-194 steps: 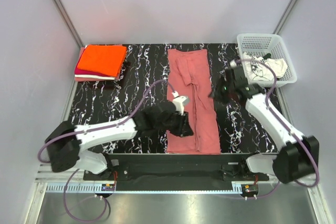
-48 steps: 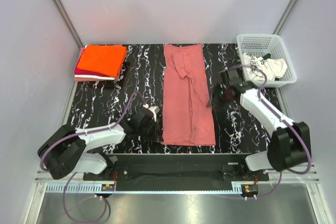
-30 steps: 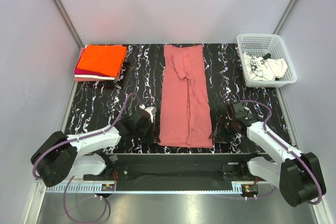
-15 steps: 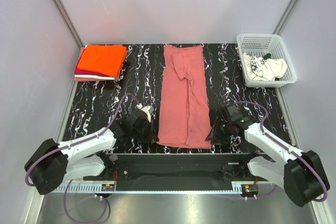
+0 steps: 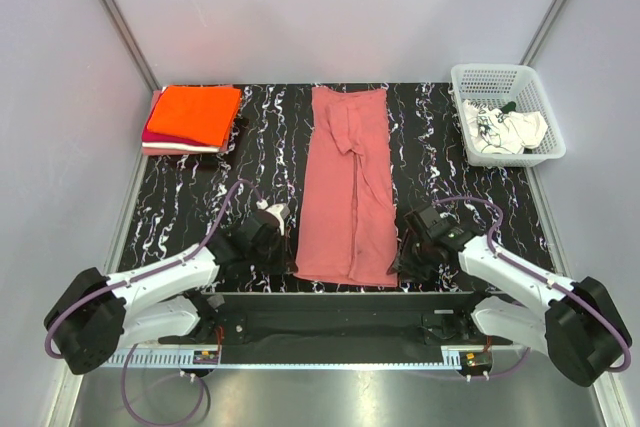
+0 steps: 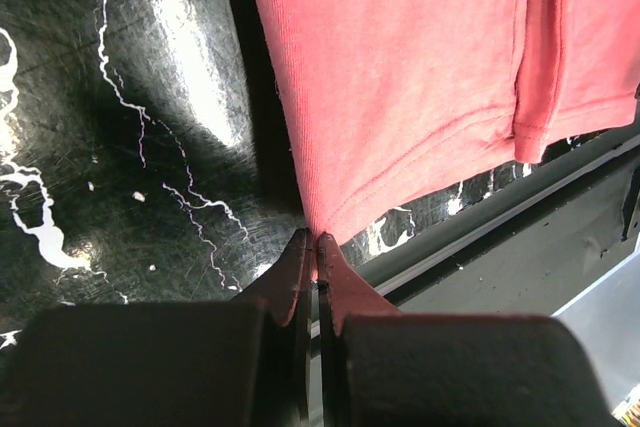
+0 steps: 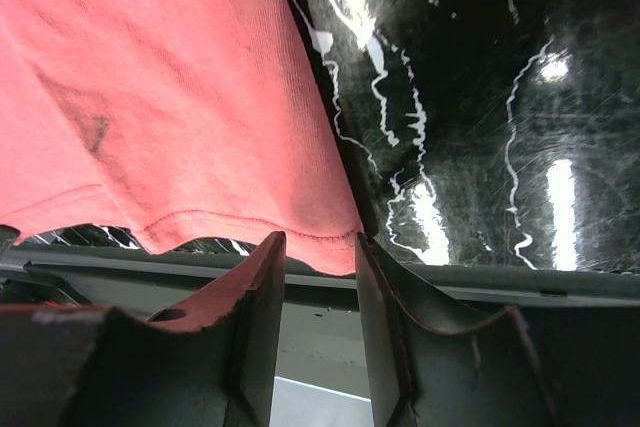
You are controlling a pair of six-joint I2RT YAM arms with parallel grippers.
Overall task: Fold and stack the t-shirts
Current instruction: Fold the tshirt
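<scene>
Left gripper (image 6: pixel 316 247): the two fingers are pressed together, and the near left hem corner of the rose-red t-shirt (image 5: pixel 345 187) is pinched at their tips (the cloth is drawn to a point there). Right gripper (image 7: pixel 315 242): the fingers are held apart, and the near right hem corner of the same shirt is seen lying in the gap between them, unclamped. Both grippers are placed low at the near edge of the table (image 5: pixel 220 187), one at each side of the shirt's hem. The shirt is laid flat as a long narrow strip down the middle of the black marbled surface, its sides folded inward, its far end close to the back edge. At the far left corner a folded orange t-shirt (image 5: pixel 195 112) is stacked on a magenta one (image 5: pixel 150 135). At the far right a white t-shirt (image 5: pixel 505 132) with black print is held crumpled in a basket (image 5: pixel 495 70).
</scene>
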